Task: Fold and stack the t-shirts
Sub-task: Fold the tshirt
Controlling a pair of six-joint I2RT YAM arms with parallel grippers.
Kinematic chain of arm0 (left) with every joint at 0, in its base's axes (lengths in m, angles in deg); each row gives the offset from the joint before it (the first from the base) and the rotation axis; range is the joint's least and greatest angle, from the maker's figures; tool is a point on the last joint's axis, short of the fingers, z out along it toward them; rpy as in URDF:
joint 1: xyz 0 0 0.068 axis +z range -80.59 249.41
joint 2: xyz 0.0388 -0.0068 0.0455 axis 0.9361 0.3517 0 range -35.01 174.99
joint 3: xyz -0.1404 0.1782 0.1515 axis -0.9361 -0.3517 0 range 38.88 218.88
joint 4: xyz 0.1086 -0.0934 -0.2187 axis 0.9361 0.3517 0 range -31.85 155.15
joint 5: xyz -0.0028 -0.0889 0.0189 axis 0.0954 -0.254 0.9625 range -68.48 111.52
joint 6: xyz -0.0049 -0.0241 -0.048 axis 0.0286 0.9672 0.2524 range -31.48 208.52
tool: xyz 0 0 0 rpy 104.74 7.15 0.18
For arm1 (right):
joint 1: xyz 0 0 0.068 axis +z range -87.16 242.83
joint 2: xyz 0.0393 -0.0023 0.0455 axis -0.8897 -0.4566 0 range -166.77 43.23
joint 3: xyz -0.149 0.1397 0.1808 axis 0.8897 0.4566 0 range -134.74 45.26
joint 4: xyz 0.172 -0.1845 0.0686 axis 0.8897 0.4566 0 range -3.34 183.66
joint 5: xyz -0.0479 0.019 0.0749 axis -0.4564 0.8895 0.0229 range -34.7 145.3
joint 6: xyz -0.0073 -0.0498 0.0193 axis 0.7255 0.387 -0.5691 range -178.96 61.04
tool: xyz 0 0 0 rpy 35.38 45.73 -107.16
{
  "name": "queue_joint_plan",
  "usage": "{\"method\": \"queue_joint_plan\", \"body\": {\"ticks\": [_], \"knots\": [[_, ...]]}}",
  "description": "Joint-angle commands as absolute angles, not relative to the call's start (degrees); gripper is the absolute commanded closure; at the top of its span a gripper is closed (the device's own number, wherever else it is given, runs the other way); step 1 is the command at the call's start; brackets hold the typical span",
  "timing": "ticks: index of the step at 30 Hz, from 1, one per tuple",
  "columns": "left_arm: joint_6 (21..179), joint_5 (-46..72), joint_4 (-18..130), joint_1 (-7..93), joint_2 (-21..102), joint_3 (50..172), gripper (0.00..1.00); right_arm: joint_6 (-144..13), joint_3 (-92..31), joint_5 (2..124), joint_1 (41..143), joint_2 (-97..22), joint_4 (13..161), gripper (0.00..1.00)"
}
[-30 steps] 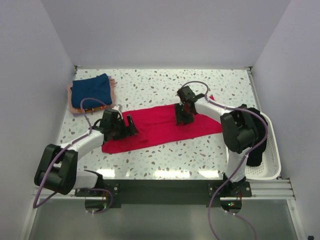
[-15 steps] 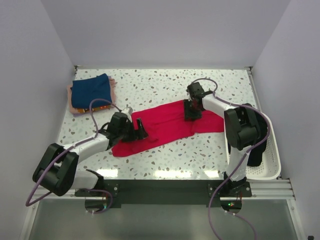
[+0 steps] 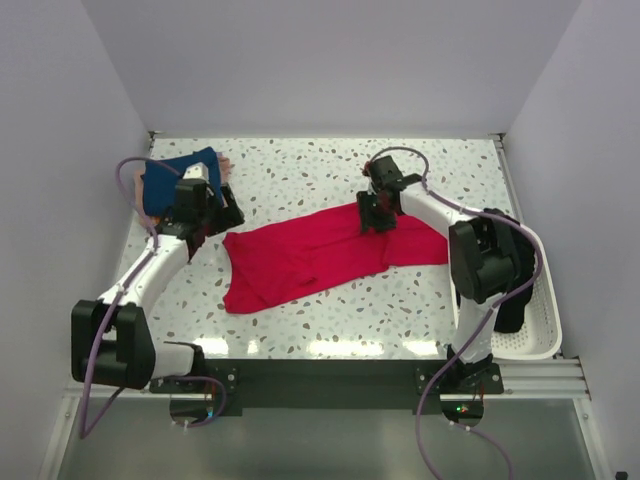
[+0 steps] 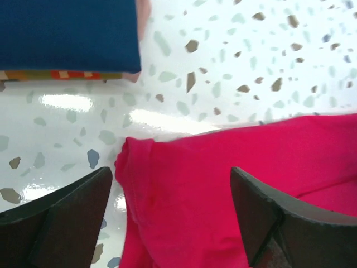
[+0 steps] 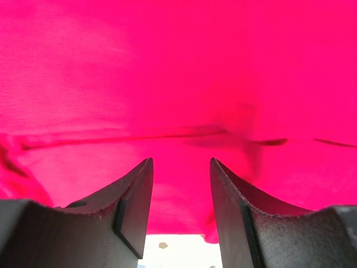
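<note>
Seen from above, a red t-shirt (image 3: 320, 255) lies spread on a slant across the middle of the speckled table (image 3: 300, 165), low at the left and rising to the right. In the upper left of the frame is a small stack: a folded navy t-shirt (image 3: 180, 178) on a pink t-shirt (image 3: 226, 165) whose edge peeps out. I take this to be where finished shirts go. The left gripper (image 3: 212, 208) hovers between that stack and the red shirt's left end. The right gripper (image 3: 372, 215) sits over the shirt's upper edge, right of centre, probably to pin or pick up that side for a fold. At the right edge a white basket (image 3: 545, 345) holds dark cloth (image 3: 518, 305), likely shirts waiting their turn.

In the left wrist view, the left gripper (image 4: 167, 223) gapes wide and holds nothing, its fingers (image 4: 56, 218) in the bottom corners. Below it lies the red shirt's rumpled left end. The navy shirt fills the upper left corner, with bare table between the two.

In the right wrist view, red cloth fills nearly the whole frame. The right gripper (image 5: 179, 164) stands about half open with nothing pinched between its jaws. A crease crosses the cloth just beyond the tips.
</note>
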State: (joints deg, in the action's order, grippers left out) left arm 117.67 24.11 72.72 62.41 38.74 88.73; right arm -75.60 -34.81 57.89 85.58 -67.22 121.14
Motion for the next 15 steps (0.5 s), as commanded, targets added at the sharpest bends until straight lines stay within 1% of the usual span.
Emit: {"method": "queue_joint_plan", "body": {"ticks": [1,5,7,8,13,15], "knots": [[115.8,22.4,72.0,65.3,42.3,85.7,0.14,-74.9,-40.1,59.2,88.4,-64.3,122.9,0.51],[117.2,20.2,66.8,66.2,43.6,84.1,0.22,-74.6,-42.6,59.3,90.0,-66.4,123.8,0.51],[116.8,20.1,66.6,66.2,45.6,84.8,0.25,-74.6,-43.2,59.4,90.7,-67.3,124.0,0.51],[116.7,20.3,66.7,66.2,46.2,85.0,0.28,-74.6,-43.5,59.5,90.9,-67.5,124.0,0.51],[116.5,20.7,65.4,66.5,49.2,85.3,0.37,-74.7,-44.2,59.7,92.0,-68.3,123.8,0.51],[116.6,21.2,65.2,66.5,50.1,85.5,0.38,-74.5,-44.7,59.7,92.2,-68.6,124.1,0.51]]}}
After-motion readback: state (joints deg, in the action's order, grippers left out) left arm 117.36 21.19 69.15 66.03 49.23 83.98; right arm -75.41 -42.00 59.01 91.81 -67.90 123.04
